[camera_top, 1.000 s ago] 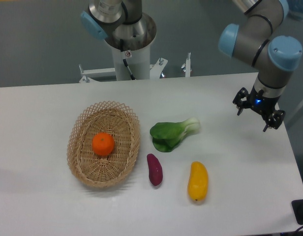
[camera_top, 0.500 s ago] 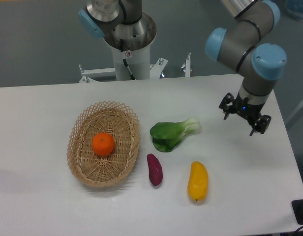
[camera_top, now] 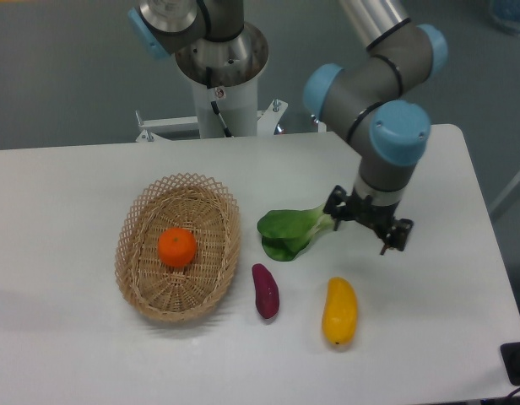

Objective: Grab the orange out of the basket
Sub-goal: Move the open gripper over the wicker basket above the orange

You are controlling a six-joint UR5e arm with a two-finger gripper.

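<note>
The orange (camera_top: pixel 177 247) is small, round and bright orange, and lies in the middle of the oval tan wicker basket (camera_top: pixel 138 221) on the left of the white table. My gripper (camera_top: pixel 368 228) hangs above the table to the right of the basket, just past the green leafy vegetable. Its fingers (camera_top: pixel 397 237) point down and stand apart, with nothing between them. The gripper is well away from the orange.
A green bok choy (camera_top: pixel 295 229) lies right of the basket. A purple sweet potato (camera_top: pixel 266 290) and a yellow-orange mango-shaped fruit (camera_top: pixel 339 310) lie nearer the front. The arm's base column (camera_top: pixel 219 80) stands at the back.
The arm has swung left, carrying the gripper from near the table's right edge to beside the bok choy and a little toward the front. The orange and other items have not moved.
</note>
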